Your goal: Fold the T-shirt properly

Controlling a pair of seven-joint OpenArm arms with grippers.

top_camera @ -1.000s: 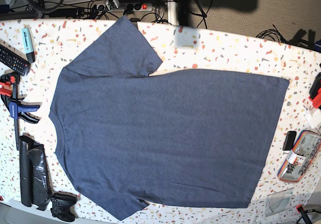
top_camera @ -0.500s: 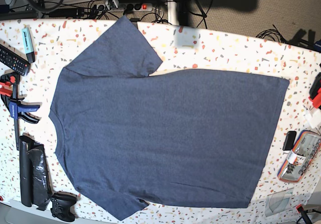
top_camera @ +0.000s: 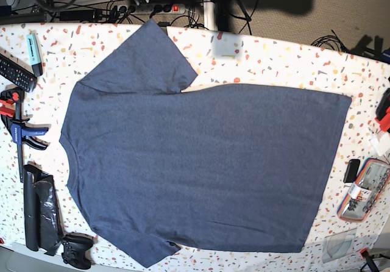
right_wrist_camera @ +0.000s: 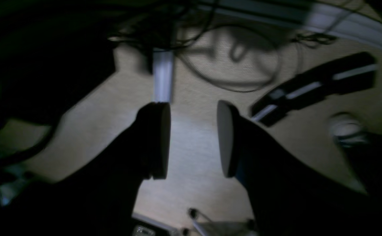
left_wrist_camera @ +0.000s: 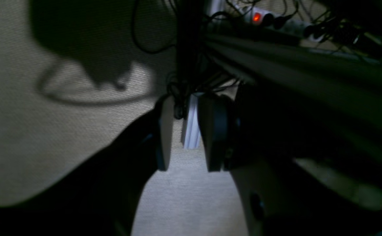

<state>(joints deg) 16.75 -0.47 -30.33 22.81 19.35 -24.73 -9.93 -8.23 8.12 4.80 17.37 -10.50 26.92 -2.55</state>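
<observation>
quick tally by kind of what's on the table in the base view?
T-shirt: 1
Bar clamp: 1
Remote control: 1
Highlighter marker: 1
Game controller: 1
Black wrapped bundle: 1
Orange-rimmed case: 1
Total: 7

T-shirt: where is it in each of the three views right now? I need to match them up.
Base: the T-shirt lies spread flat across the middle of the table.
Left wrist: not in it.
Right wrist: not in it.
Shared landmark: the power strip with its red light, also in the left wrist view.
</observation>
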